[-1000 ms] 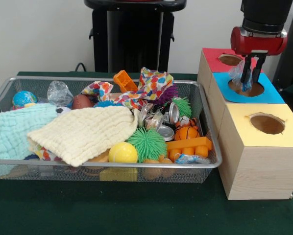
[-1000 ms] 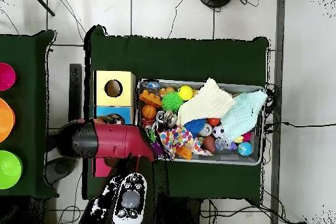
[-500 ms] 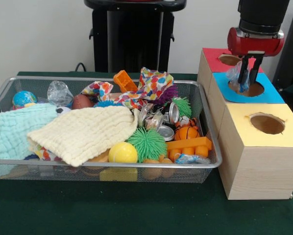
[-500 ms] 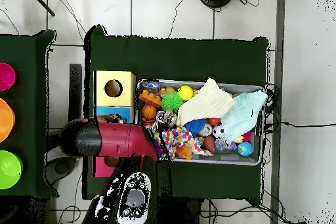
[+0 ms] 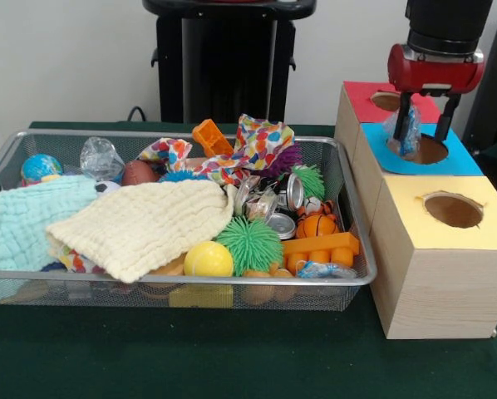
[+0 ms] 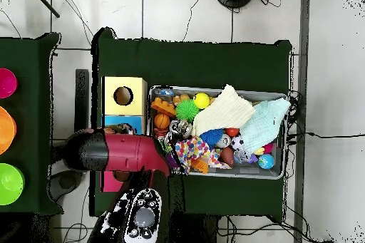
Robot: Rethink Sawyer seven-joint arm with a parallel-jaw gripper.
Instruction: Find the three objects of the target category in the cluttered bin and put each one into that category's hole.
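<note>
On the green surface (image 5: 190, 357), the bin (image 5: 182, 278) is seen nearest, filled with cloths, balls and tins; one film wad (image 5: 100, 158) lies at its far left corner. Beyond, to the right, the blue-faced hole (image 5: 427, 150) is found. Above it the gripper (image 5: 423, 125) is spread, with another wad (image 5: 404, 133) seen between its fingers (image 5: 445, 116).

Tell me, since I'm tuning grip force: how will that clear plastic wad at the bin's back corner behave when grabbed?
The plastic wad is wrinkled see-through film, so it probably crushes easily and weighs little. Its glossy surface suggests it may slip from a light pinch. It lies against the wire bin wall beside a globe ball, so a push would likely just deform it, not roll it.
</note>
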